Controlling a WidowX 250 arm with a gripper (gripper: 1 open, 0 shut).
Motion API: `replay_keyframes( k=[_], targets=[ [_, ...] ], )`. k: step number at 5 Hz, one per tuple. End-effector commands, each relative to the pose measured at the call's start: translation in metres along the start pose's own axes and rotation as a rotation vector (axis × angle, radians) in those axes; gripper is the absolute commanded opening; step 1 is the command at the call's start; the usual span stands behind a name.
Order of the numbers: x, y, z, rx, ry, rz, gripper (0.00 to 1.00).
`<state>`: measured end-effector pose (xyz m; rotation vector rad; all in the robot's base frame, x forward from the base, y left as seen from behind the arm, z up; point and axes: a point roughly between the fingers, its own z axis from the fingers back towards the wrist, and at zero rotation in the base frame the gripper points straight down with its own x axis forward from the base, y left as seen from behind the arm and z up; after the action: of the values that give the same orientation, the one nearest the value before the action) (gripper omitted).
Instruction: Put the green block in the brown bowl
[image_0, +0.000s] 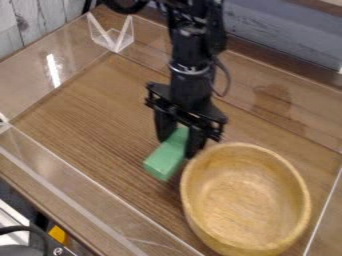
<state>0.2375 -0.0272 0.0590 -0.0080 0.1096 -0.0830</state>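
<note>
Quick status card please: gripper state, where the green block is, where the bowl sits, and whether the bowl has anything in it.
gripper: gripper points down, jaws shut on the flat bright green rectangular block
block position: held at its upper end, lower end hanging tilted toward the wooden tabletop, just left of the bowl's rim
bowl: large round light-brown wooden bowl at the table's near right
bowl contents: nothing in it
task step: block not yet over the bowl
</note>
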Motion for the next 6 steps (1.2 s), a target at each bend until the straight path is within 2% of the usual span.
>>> replay_keyframes(
  k=[1, 2, 4, 6],
  targets=[
    [0.002, -0.023, 0.014, -0.009, -0.056, -0.025, 0.00],
    [0.003, -0.033, 0.018, -0.012, -0.066, -0.040, 0.00],
    [-0.007, -0.020, 0.025, -0.024, -0.073, 0.022, 0.00],
    [-0.015, -0.026, 0.036, -0.041, -0.089, 0.147, 0.00]
  ],
)
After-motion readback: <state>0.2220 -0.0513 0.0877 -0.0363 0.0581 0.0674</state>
